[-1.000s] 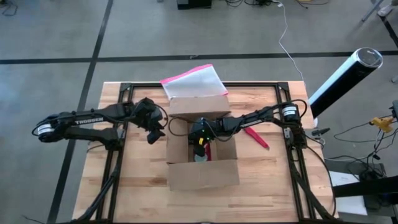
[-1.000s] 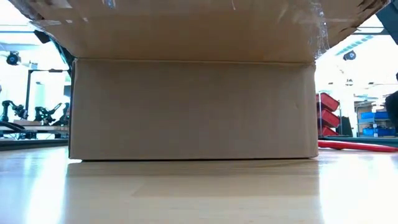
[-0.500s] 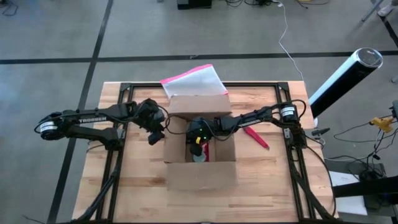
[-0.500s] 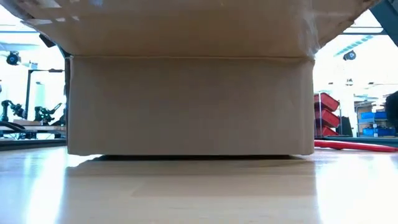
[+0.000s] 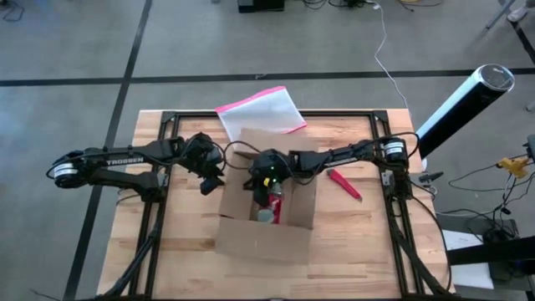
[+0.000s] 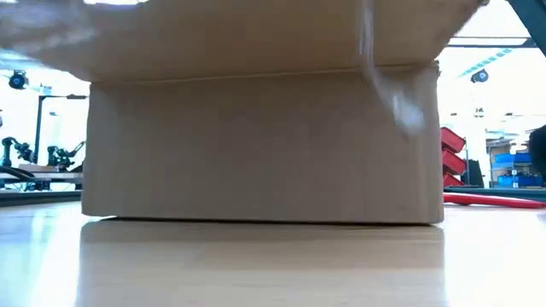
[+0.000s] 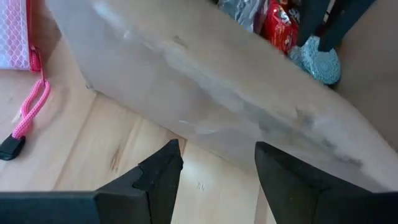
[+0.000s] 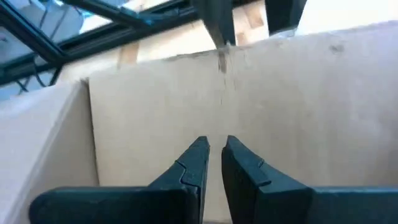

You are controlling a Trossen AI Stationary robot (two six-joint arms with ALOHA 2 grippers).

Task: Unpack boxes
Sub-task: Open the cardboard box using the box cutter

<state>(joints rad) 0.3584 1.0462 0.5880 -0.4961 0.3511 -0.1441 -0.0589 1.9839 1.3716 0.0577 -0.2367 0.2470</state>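
Sitting skewed near the middle of the pale wooden tabletop (image 5: 351, 242), the brown corrugated cardboard box (image 5: 269, 238) has its flaps spread, showing a red packet (image 7: 278, 25) and a teal knitted lump (image 7: 318, 56) inside. The right claw (image 8: 212, 157) reaches down into the box, its dark fingers nearly together on nothing, facing a smooth inner wall. The left claw (image 7: 214, 163) hangs released just outside the box's side wall. A mesh pouch (image 5: 261, 110) with pink edging lies flat behind the box.
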